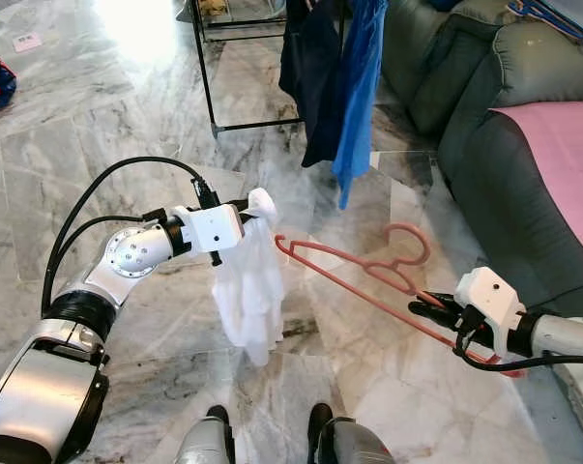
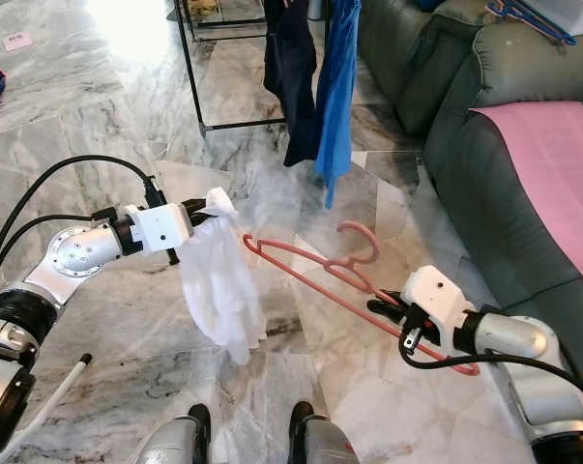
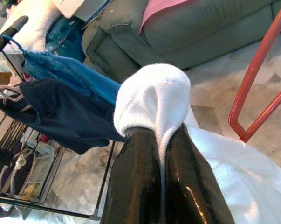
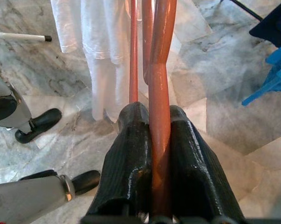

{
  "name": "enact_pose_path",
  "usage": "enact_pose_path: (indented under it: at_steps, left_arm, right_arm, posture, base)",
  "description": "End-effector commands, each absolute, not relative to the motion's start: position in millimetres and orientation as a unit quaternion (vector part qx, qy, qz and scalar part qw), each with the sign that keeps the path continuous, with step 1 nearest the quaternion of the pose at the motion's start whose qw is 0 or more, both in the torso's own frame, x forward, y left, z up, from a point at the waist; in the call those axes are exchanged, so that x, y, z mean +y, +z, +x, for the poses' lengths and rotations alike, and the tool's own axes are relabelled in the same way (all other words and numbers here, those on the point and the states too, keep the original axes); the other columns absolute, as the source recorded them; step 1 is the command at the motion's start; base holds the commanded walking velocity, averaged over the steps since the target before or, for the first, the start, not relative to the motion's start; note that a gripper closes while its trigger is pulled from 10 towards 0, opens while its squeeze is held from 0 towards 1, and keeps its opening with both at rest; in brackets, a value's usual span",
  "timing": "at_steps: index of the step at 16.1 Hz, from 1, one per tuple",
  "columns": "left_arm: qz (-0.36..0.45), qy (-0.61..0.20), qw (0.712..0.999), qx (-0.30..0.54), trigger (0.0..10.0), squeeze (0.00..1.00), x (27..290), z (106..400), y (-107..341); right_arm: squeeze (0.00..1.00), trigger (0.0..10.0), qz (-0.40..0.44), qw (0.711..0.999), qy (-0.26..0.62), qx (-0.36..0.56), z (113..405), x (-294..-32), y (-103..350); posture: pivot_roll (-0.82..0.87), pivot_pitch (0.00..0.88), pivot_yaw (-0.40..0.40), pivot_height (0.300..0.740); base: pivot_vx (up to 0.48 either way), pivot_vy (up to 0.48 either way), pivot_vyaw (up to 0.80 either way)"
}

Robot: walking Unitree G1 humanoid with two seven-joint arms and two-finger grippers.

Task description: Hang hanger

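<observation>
Black fingers of the right gripper (image 4: 152, 154) pressed together on the bar of the salmon-red hanger (image 1: 354, 263), near one end of it; the rest of the hanger sticks out toward the robot's left, hook (image 1: 407, 242) pointing up and away, all of it held in the air above the marble floor (image 1: 127, 106). Left gripper (image 3: 161, 154) likewise closed, pinching a bunched fold of a white garment (image 1: 247, 300) at its top edge; the cloth hangs limp below the fingers. Hanger's free end sits just beside the garment, at about the height of the pinch (cannot tell whether it touches the cloth or has entered an opening).

Outward: robot's own feet (image 1: 272, 425) below. Ahead, a black clothes rack (image 1: 209, 77) with a dark navy garment (image 1: 310, 68) and a blue garment (image 1: 359, 87) already hanging. Grey-green sofa (image 1: 484, 126) on the right, pink sheet (image 1: 562, 164) across its seat.

Progress, as a judgement: early to middle. Both items are in hand and brought together, but the garment is not yet on the hanger's shoulders. Left to do: thread the hanger into the cloth, carry it to the rack, set the hook on the rail.
</observation>
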State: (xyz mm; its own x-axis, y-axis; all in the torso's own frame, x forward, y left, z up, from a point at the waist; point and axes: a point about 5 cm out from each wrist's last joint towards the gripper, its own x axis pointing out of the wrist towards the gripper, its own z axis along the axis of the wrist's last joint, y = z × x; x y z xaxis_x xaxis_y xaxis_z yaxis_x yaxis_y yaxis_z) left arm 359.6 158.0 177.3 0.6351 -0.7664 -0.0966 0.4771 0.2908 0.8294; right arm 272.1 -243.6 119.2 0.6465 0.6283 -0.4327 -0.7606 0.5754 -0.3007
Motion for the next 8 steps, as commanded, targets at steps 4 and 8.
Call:
enact_pose_path:
  at_steps: [4,8]
  left_arm:
    - [0.432,-0.415,0.777,-0.193,10.0,0.00,149,355,183]
    - [0.422,-0.437,0.763,-0.219,10.0,0.00,140,348,187]
  right_arm:
    - [0.00,10.0,-0.240,0.864,0.411,0.163,271,-243,108]
    - [0.00,10.0,-0.240,0.865,0.408,0.166,276,-246,107]
  posture:
    - [0.00,0.286,-0.037,0.740]
    - [0.00,0.288,-0.038,0.740]
  base:
    - [0.000,0.000,0.00]
    - [0.000,0.000,0.00]
